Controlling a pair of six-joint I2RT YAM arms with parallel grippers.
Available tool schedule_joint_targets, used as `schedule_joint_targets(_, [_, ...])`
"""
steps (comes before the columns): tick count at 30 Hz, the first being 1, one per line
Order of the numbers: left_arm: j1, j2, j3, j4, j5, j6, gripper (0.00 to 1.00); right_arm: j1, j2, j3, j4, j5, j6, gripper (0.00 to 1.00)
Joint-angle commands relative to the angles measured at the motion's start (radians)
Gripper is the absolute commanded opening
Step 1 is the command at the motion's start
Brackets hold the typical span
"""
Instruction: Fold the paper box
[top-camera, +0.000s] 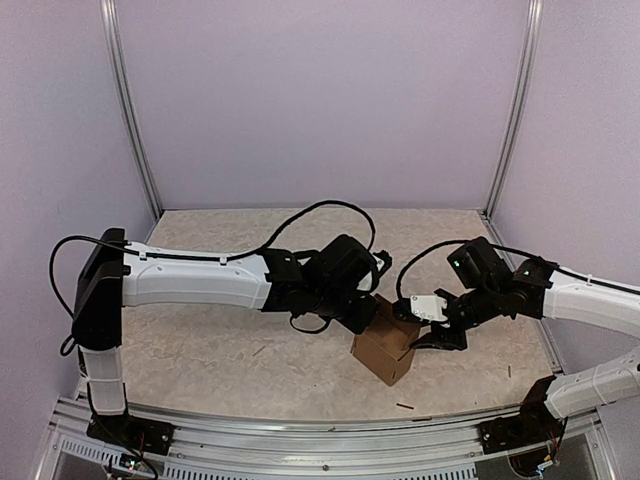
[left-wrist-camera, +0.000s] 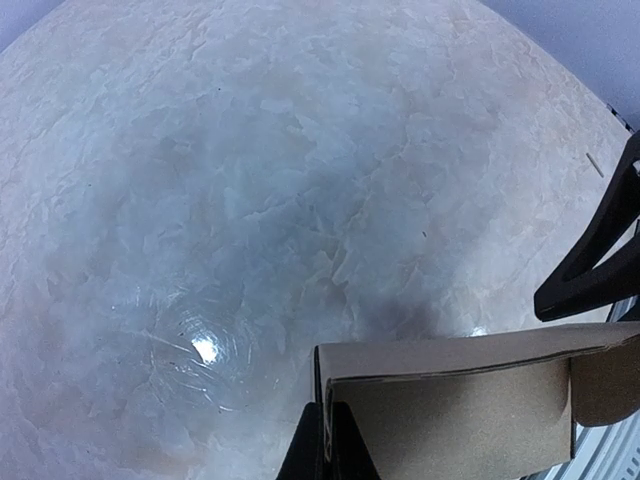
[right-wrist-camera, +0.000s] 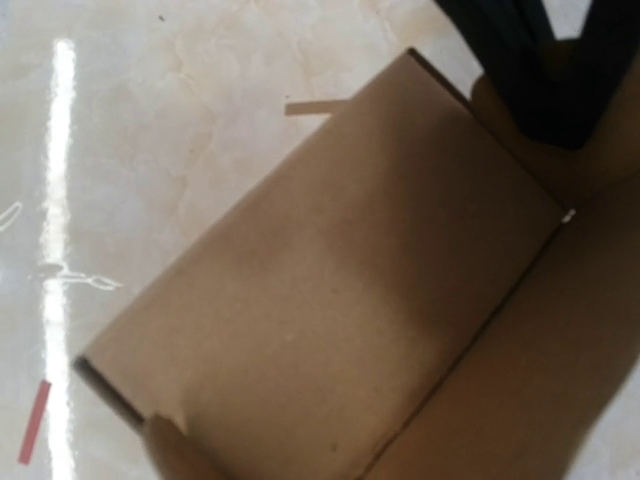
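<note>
The paper box (top-camera: 385, 348) is a small brown cardboard box, partly formed, standing on the table between both arms. My left gripper (top-camera: 367, 312) reaches it from the left. In the left wrist view that gripper (left-wrist-camera: 331, 428) is shut on the upright edge of a box wall (left-wrist-camera: 450, 410). My right gripper (top-camera: 426, 342) sits against the box's right side, at its top edge. Whether its fingers pinch cardboard does not show. The right wrist view is filled by a brown panel (right-wrist-camera: 330, 290) and shows none of its own fingers, only the dark left gripper (right-wrist-camera: 550, 70).
Small dark stick scraps lie on the marbled tabletop (top-camera: 200, 350), one near the front edge (top-camera: 405, 406) and one at the right (top-camera: 508, 371). A tan strip (right-wrist-camera: 305, 106) and a red strip (right-wrist-camera: 34, 422) lie beside the box. Purple walls and metal posts enclose the table.
</note>
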Motion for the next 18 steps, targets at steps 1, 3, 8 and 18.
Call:
schedule_joint_targets(1, [-0.006,0.017,-0.049,-0.032,0.038,-0.019,0.0,-0.004,-0.019,-0.005,-0.029,-0.014,-0.023,0.42])
schedule_joint_targets(3, [-0.007,0.017,-0.058,-0.026,0.034,-0.018,0.0,-0.004,-0.021,-0.003,-0.033,-0.015,-0.023,0.42])
schedule_joint_targets(8, [-0.012,0.014,-0.075,-0.006,0.026,0.016,0.0,-0.004,-0.021,-0.004,-0.045,-0.024,-0.029,0.42])
schedule_joint_targets(18, [-0.017,0.005,-0.115,0.013,0.009,0.006,0.0,-0.003,-0.026,0.003,-0.05,-0.019,-0.025,0.42])
